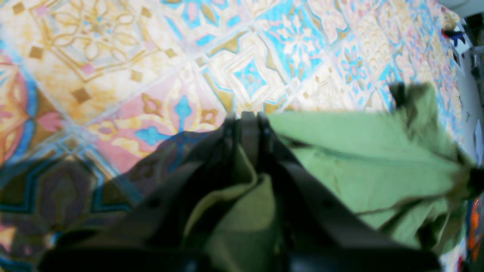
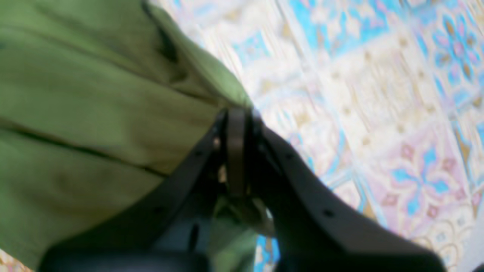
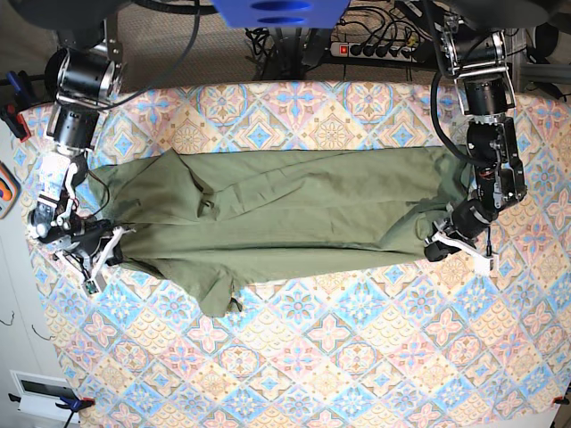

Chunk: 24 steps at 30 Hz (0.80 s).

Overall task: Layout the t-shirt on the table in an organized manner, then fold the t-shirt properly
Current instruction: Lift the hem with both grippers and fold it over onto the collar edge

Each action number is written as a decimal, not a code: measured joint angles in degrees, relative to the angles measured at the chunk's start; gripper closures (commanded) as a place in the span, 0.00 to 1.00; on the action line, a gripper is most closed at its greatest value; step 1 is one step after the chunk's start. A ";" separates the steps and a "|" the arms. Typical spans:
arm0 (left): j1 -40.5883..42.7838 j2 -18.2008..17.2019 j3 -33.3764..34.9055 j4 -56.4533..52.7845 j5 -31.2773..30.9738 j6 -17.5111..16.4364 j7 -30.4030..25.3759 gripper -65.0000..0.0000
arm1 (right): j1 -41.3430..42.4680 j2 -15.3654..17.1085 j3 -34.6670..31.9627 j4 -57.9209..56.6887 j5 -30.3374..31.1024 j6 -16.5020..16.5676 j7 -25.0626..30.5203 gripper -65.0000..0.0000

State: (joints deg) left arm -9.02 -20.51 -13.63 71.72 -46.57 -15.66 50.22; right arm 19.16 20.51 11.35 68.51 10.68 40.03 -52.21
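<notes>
On the blue, pink and cream tiled table (image 3: 321, 357), 2 grippers, left gripper (image 3: 439, 242) and right gripper (image 3: 105, 245), clamp the olive-green cotton t-shirt (image 3: 285, 214), stretching it; next likely calls for lowering it flat.

Beyond the far edge, a grey carpeted floor (image 3: 178, 49) shows, dim against the brightly lit foreground. A white power strip (image 3: 375, 49) with a red switch lies on it, black cables (image 3: 375, 22) tangling around it. A blue fixture (image 3: 268, 11) sits at top centre. On the left, pale floor (image 3: 16, 303), an orange object (image 3: 7, 189) at the edge, and a white box (image 3: 40, 395) low down.
</notes>
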 measured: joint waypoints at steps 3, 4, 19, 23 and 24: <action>0.74 -0.33 -1.64 4.70 -0.04 -0.04 0.11 1.00 | -2.25 -0.07 1.51 4.07 2.73 0.02 -0.98 0.99; 1.11 -0.52 -1.90 6.45 -0.07 -0.07 -0.22 1.00 | -2.97 -0.04 2.03 5.01 4.55 0.15 -1.22 0.99; 6.75 -0.31 -1.95 17.33 -0.09 -0.22 0.09 1.00 | -10.27 0.70 4.39 14.43 11.89 0.02 -4.04 0.99; 8.31 -0.33 -1.95 18.67 -0.09 -0.20 -0.13 1.00 | -11.78 3.69 4.70 14.75 18.53 0.15 -3.93 0.99; 9.09 -0.31 -1.95 19.45 -0.04 -0.20 -0.11 1.00 | -12.26 4.31 5.44 14.75 20.17 0.17 -3.89 0.99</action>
State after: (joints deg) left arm 0.08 -20.82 -15.57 91.18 -46.61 -15.86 50.11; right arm 6.90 24.82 16.80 83.26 30.85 40.21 -56.10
